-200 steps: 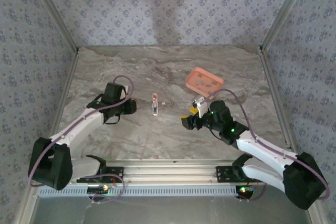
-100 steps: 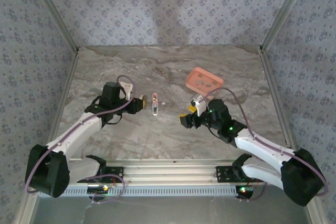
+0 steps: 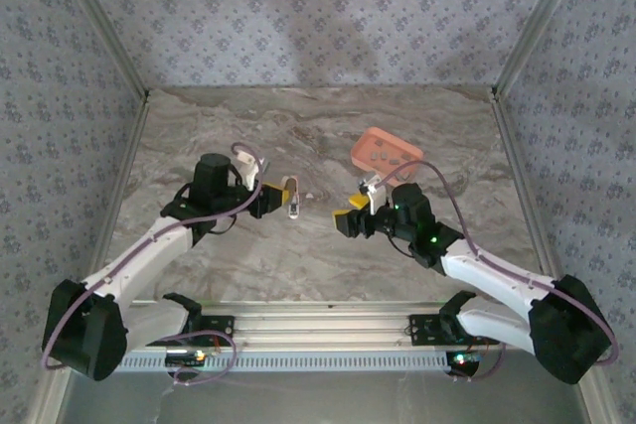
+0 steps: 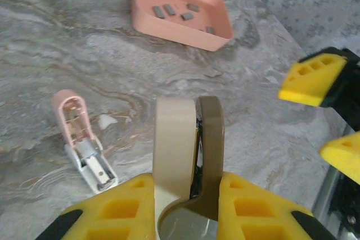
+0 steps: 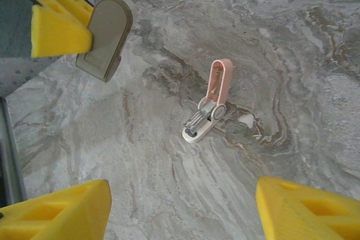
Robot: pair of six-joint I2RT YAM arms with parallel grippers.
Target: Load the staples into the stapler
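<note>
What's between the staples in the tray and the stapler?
Nothing visible: the table is bare between the tray of staples and the stapler. The left gripper, shut on a beige-brown piece, is off that line.

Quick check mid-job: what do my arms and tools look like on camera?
The left arm and right arm have white links, black joints and a mauve cable each. The left tool and right tool carry yellow, hollow-celled fingers. Green lights dot the right arm.
</note>
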